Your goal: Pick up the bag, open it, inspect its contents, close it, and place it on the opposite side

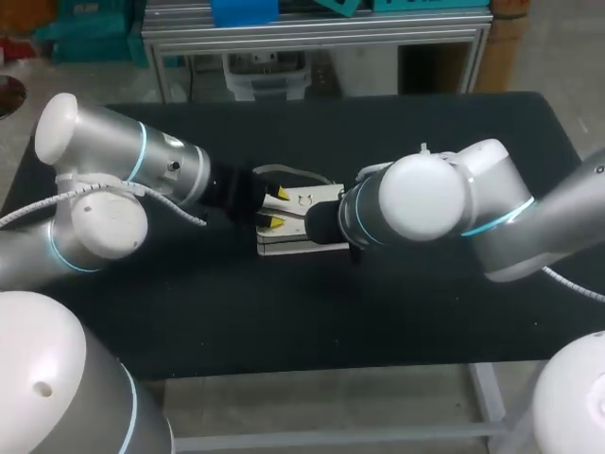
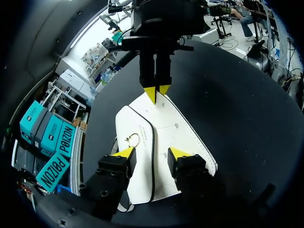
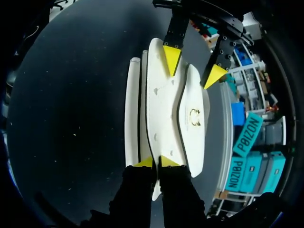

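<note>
- The white bag [image 1: 301, 232] lies flat at mid-tabletop [image 1: 397, 312], with its flap [image 2: 135, 171] down.
- The right jaws, at the bag's 3 o'clock end, are pinched together on its edge. The hold is thin and may slip on lifting.
- The left jaws, at 9 o'clock, stand open astride the flap. Closing off-line could miss it or drag the bag.

The white flat bag [image 1: 301, 238] lies mid-way on my black table [image 1: 425, 322]; left gripper [image 2: 151, 153] over its left end, right gripper [image 3: 156, 162] on its right end.
</note>
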Robot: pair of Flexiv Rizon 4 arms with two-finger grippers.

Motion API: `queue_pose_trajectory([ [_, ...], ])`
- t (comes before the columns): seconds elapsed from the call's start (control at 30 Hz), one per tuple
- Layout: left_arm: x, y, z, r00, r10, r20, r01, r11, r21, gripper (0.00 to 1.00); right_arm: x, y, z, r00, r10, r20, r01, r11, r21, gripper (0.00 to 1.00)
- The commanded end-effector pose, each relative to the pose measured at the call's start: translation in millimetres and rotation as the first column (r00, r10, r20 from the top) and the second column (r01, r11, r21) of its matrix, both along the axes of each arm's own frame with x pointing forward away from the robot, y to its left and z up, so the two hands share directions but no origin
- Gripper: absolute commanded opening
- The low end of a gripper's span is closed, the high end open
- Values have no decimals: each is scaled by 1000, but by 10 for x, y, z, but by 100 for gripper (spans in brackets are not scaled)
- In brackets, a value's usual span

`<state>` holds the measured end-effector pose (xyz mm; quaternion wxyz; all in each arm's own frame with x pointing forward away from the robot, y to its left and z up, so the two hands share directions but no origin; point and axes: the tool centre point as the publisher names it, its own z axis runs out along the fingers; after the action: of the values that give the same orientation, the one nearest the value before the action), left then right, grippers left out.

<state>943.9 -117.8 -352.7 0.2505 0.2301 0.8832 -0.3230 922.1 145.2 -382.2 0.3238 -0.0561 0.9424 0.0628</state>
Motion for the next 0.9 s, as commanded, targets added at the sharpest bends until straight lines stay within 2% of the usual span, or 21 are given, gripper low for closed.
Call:
queue_pose_trajectory([
  [0.03,11,-33,-72,999,10,50,-9,1000,-16,47,-29,-9,-2,1000,0,5,0,1000,1,0],
  [0.17,30,-33,-84,995,7,97,-6,1000,-10,47,-29,-9,-2,1000,0,5,0,1000,1,0],
  [0.3,60,-31,-91,992,10,127,-10,1000,-3,41,-29,-9,-2,1000,0,5,0,1000,1,0],
  [0.43,115,-51,-116,983,34,182,-37,999,12,40,-29,-9,-2,1000,0,5,0,1000,1,0],
  [0.53,173,-79,-106,977,33,211,-42,998,41,30,-29,-9,-2,1000,0,5,0,1000,1,0],
  [0.63,220,-107,-101,974,36,225,-48,998,48,28,-29,-9,-2,1000,0,5,0,1000,1,0],
  [0.67,238,-119,-95,972,39,230,-51,997,50,15,-29,-9,-2,1000,0,5,0,1000,1,0],
  [0.73,271,-135,-72,973,42,226,-54,997,47,0,-29,-9,-2,1000,0,5,0,1000,1,0],
  [0.9,329,-140,65,990,56,128,-58,998,13,0,-29,-9,-2,1000,0,5,0,1000,1,0],
])
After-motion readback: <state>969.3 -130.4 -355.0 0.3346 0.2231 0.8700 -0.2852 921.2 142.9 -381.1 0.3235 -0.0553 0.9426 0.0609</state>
